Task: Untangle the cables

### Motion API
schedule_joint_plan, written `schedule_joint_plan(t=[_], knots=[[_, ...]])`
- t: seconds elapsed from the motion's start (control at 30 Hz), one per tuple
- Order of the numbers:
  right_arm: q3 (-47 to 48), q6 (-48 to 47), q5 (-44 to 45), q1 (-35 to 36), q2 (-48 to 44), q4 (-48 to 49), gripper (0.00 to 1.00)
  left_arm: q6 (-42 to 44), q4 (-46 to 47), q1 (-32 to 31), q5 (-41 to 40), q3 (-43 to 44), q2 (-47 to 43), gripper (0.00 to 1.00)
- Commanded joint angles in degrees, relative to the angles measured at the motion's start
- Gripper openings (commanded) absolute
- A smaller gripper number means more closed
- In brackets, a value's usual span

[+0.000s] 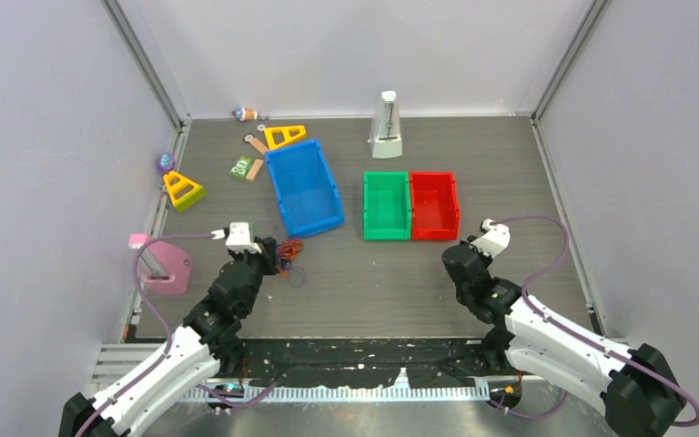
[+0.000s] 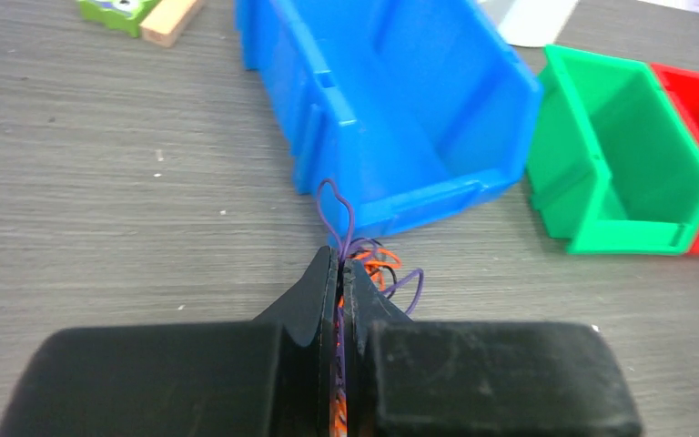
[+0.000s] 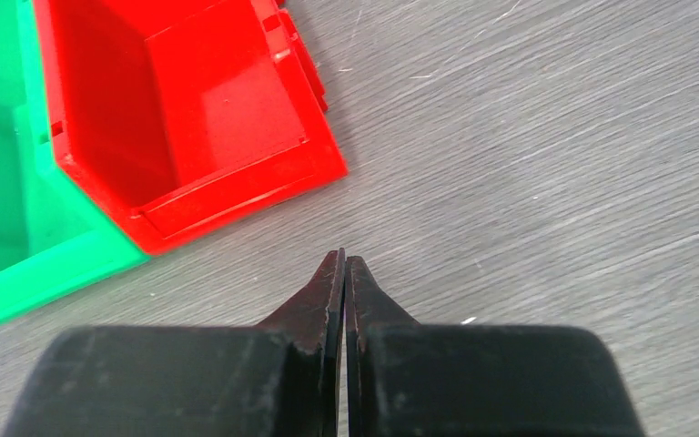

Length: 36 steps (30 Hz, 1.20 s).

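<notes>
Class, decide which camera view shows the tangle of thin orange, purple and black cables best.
The left wrist view: the thin orange, purple and black cables sit close, single loops distinct, pinched in the shut left tool. The top view shows only a small bundle at that tool's tip; the right wrist view shows none.

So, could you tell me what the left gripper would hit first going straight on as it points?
Likely the near wall of the blue bin, just past the cables it holds; depth is unclear.
</notes>
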Motion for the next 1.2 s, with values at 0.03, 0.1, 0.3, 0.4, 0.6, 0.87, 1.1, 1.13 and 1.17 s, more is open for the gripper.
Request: schedule_joint_plan(t=[0.03,0.1,0.3,0.4,0.6,0.87,1.1,1.13,1.17], knots=[[5.03,-3.14,-0.7,-0.27,1.09,0.32,0.11,0.75,1.04,0.11,-2.66,0.34,1.24,0.0],[5.8,-15.81,-16.77,-0.3,1.98,8.01,0.38,3.4,5.34,0.06,6.92,0.43,3.06,0.0],[4.68,-22.27,-47.44,-0.24,3.49,23.78,0.94,5.1,15.13,0.05,34.14,2.44,11.49,0.0],[5.97,-24.22,-49.67,-0.15,4.0,23.08,0.94,3.58,16.31,-0.46,43.24,6.43,17.1,0.0],[6.26,-26.75,-44.2,-0.16,1.52,19.28,0.98,3.84,15.66,-6.45,49.91,17.53,25.77,0.0],[5.4,-25.99,-46.1,-0.13,2.53,18.2,0.99,0.02,9.46,-6.84,31.85,17.38,32.56,0.72],[6.45,-25.55,-46.05,0.12,7.67,14.76,0.98,3.01,3.11,-6.91,34.27,19.84,39.32,0.88],[7.12,-25.13,-45.85,0.11,8.66,13.99,0.97,4.1,1.6,-6.94,35.77,20.97,40.04,0.87],[7.47,-24.81,-45.7,0.12,9.06,11.97,0.96,4.9,0.66,-6.99,37.13,21.86,40.85,0.87]])
